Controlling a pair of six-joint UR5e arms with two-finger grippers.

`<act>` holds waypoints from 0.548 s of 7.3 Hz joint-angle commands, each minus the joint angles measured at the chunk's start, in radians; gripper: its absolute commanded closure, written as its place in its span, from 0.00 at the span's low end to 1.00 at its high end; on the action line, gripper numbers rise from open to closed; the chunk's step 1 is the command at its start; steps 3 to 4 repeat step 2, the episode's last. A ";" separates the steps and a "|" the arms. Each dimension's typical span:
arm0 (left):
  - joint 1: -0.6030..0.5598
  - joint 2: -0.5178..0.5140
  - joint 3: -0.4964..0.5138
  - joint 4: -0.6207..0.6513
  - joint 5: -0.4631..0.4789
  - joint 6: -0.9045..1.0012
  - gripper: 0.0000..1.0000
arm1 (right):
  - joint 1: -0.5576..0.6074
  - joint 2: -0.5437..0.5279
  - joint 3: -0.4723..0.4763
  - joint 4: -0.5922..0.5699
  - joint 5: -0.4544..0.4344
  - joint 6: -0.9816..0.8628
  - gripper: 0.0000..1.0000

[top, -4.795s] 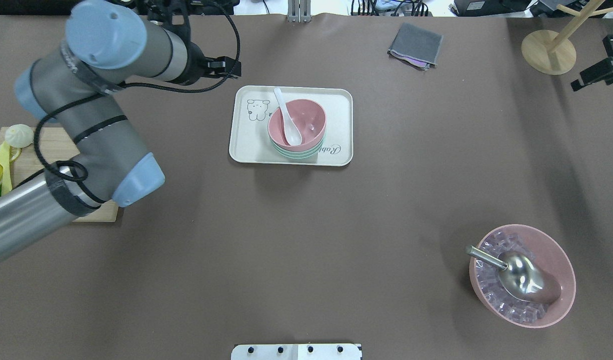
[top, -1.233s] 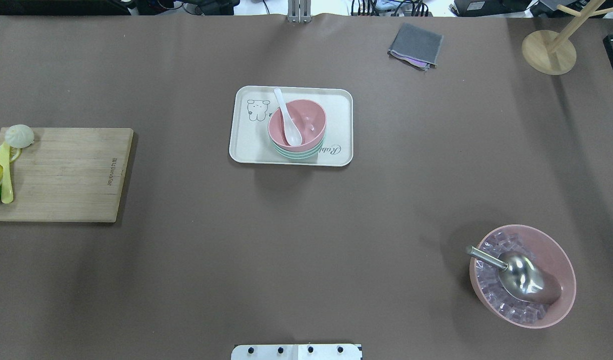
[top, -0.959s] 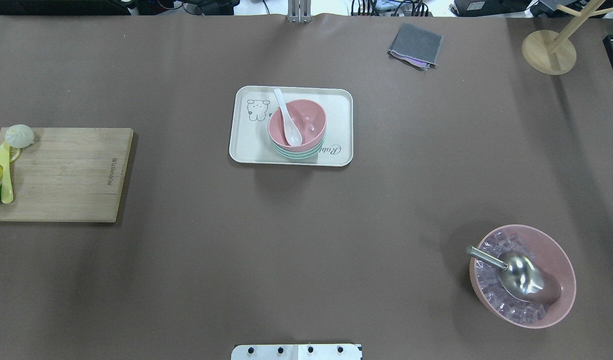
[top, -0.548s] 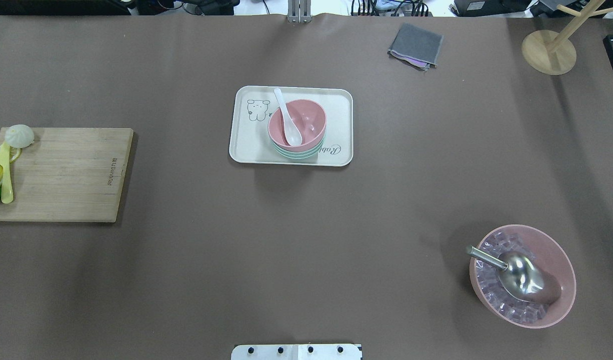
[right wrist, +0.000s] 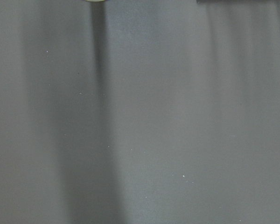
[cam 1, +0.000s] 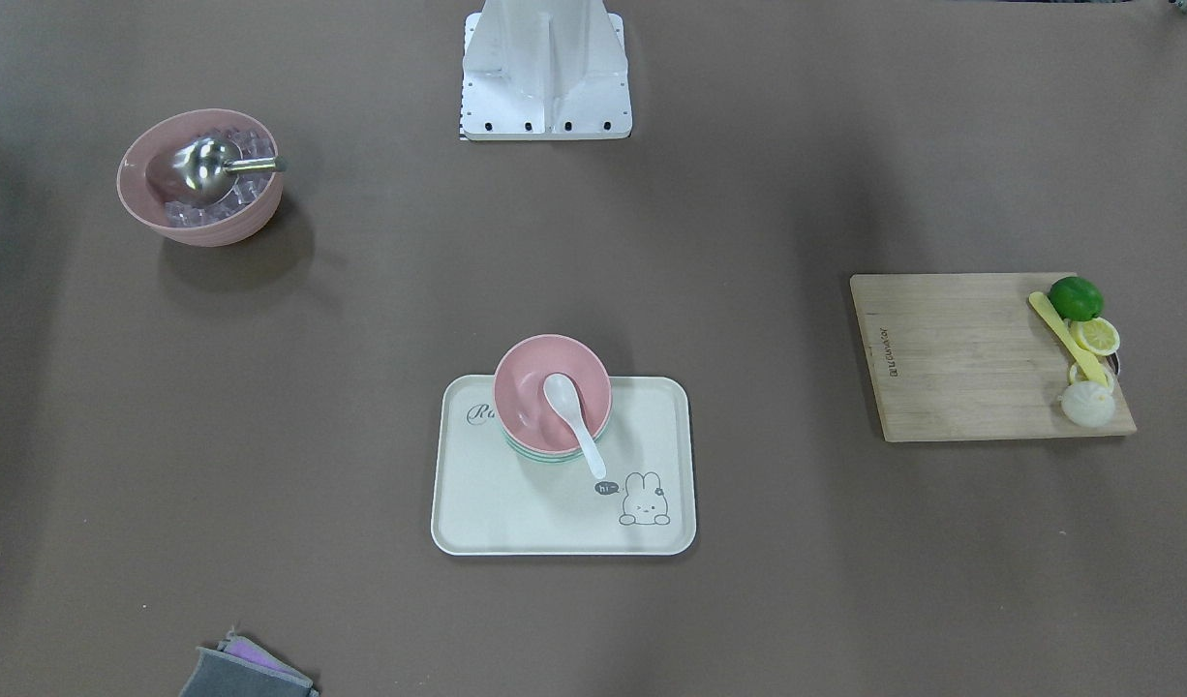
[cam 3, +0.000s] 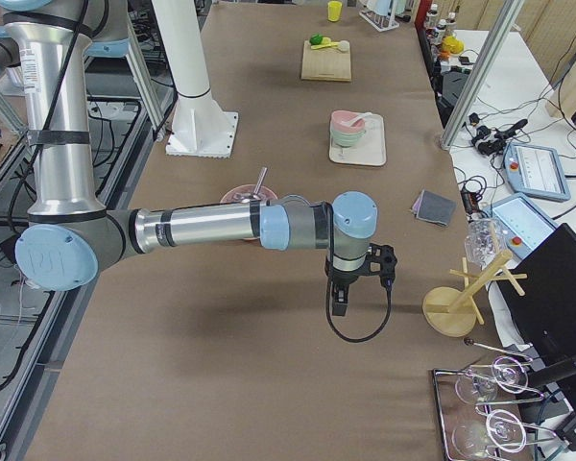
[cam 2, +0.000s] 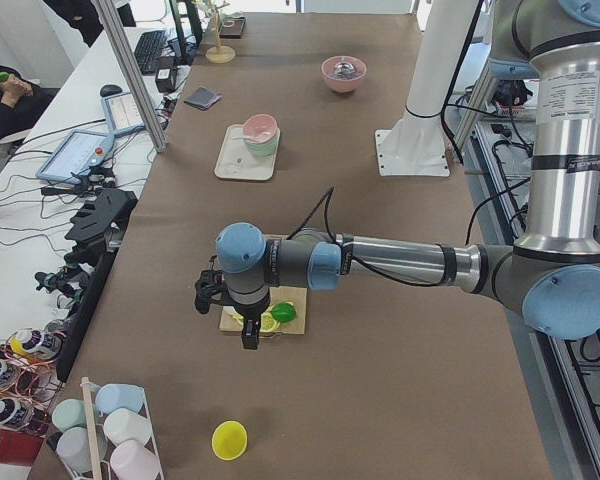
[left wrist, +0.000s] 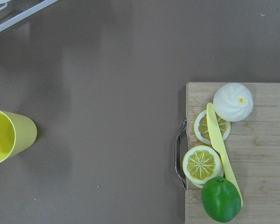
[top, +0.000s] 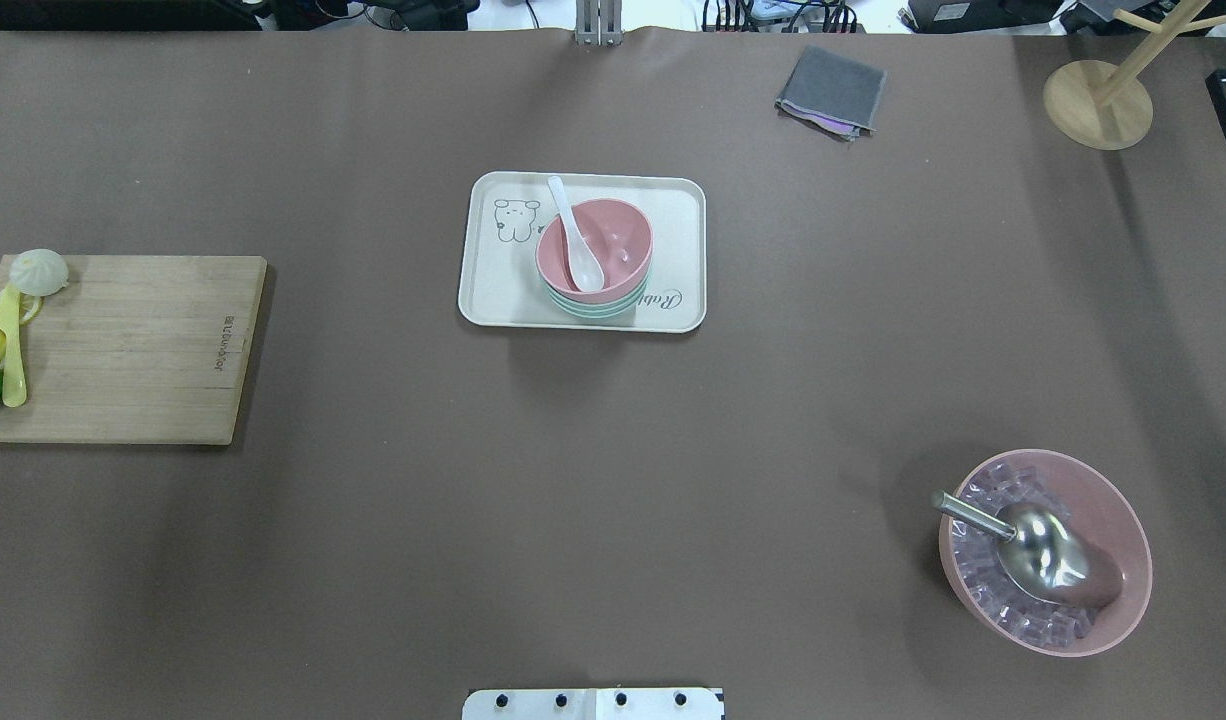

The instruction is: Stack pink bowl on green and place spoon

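Note:
The pink bowl (top: 613, 232) sits nested on the green bowl (top: 598, 306) on the cream tray (top: 493, 300) at mid-table. The white spoon (top: 576, 240) lies in the pink bowl, its handle leaning over the rim. All three show in the front-facing view too: pink bowl (cam 1: 528, 387), green bowl (cam 1: 545, 455), spoon (cam 1: 572, 407). My left gripper (cam 2: 248, 335) hangs over the left end of the table by the cutting board. My right gripper (cam 3: 338, 305) hangs over the right end. Both are far from the tray, and I cannot tell whether they are open or shut.
A wooden cutting board (top: 133, 350) with lime, lemon slices, a bun and a yellow knife lies at the left. A large pink bowl of ice with a metal scoop (top: 1048, 555) stands front right. A grey cloth (top: 831, 90) and a wooden stand (top: 1098, 100) are at the back right. A yellow cup (left wrist: 9, 135) is beyond the board.
The left arm, over the table's left side 4.8 s ago, has withdrawn out of the overhead view. Over the last second nothing has moved.

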 commanded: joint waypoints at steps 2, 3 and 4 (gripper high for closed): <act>0.000 0.000 0.000 0.000 0.001 0.002 0.02 | 0.000 0.000 0.000 0.000 0.000 0.000 0.00; 0.000 0.000 0.000 0.000 0.001 0.002 0.02 | 0.000 0.000 0.000 0.000 0.000 0.000 0.00; 0.000 0.000 0.000 0.000 0.001 0.002 0.02 | 0.000 0.000 0.000 0.000 0.000 0.000 0.00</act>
